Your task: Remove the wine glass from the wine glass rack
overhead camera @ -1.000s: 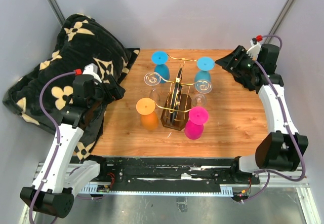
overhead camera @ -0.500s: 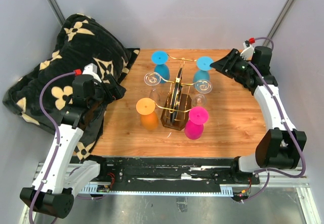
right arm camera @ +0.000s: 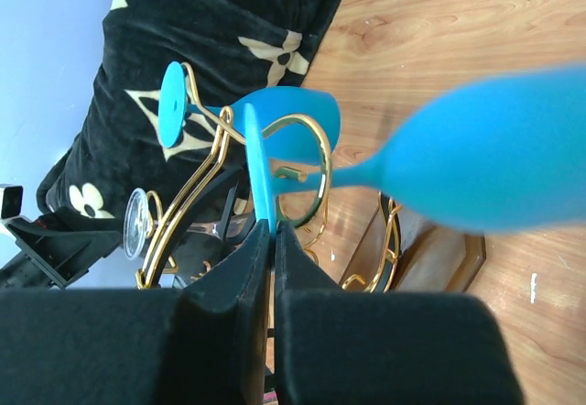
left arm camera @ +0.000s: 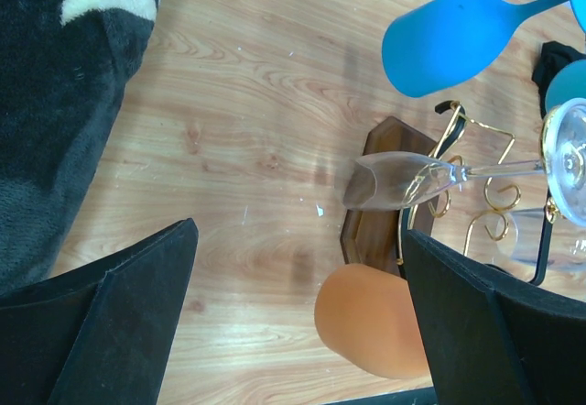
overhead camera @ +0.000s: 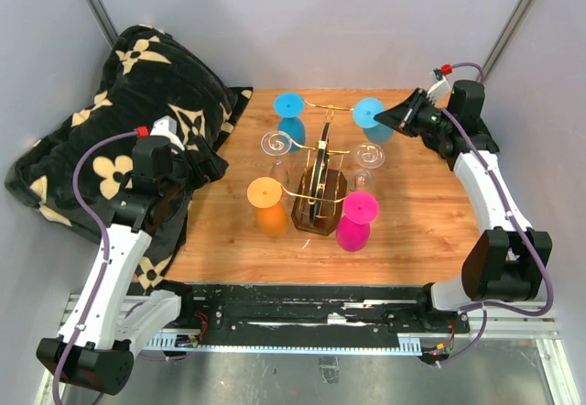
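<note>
Top external view: one pale wooden table (overhead camera: 412,231) fills the middle, and one black blanket with cream flowers (overhead camera: 110,84) is heaped over its edge from 9 to 11 o'clock. At the table's centre stands one gold wire wine glass rack (overhead camera: 311,211) on a dark octagonal wooden base.

I count six glasses around it, feet uppermost:
- Two blue: the blue wine glass (overhead camera: 368,110) at 1 o'clock and a second blue glass (overhead camera: 289,104) at 11.
- Two clear glasses, at 10 (overhead camera: 273,141) and 3 (overhead camera: 363,180).
- One orange glass (overhead camera: 264,191) at 9.
- One pink glass (overhead camera: 359,208) at 4.

My right pincer (overhead camera: 389,119) is clamped on the foot disc of the blue wine glass (right arm camera: 494,158). In the right wrist view a gold curl sits around the stem.

My left pincer (overhead camera: 212,162) hangs at the table's 9 o'clock edge, its fingers (left arm camera: 137,313) wide apart and holding nothing.
</note>
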Available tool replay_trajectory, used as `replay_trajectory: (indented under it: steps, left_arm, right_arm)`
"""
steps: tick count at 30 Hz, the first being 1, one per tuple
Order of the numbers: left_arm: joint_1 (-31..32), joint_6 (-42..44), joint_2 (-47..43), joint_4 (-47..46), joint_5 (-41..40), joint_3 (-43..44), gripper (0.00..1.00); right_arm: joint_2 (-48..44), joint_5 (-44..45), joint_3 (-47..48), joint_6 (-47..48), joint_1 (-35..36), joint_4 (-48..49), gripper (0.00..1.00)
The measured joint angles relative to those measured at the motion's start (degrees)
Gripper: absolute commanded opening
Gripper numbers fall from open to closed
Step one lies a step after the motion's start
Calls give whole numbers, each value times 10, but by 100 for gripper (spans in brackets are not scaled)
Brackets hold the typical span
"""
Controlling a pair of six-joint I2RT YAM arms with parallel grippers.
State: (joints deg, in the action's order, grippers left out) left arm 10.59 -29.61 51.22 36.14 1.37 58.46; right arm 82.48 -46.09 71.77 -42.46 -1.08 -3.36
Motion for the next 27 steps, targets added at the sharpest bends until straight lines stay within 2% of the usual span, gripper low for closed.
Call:
replay_trajectory:
  steps: [19,27]
  left_arm:
    - [0,0,-11,1,-2,-4,100]
    - [0,0,-11,0,-2,-4,100]
  right_arm:
    - [0,14,1,-85,-42,47,2]
    - [81,-14,48,-145,-40,107,1]
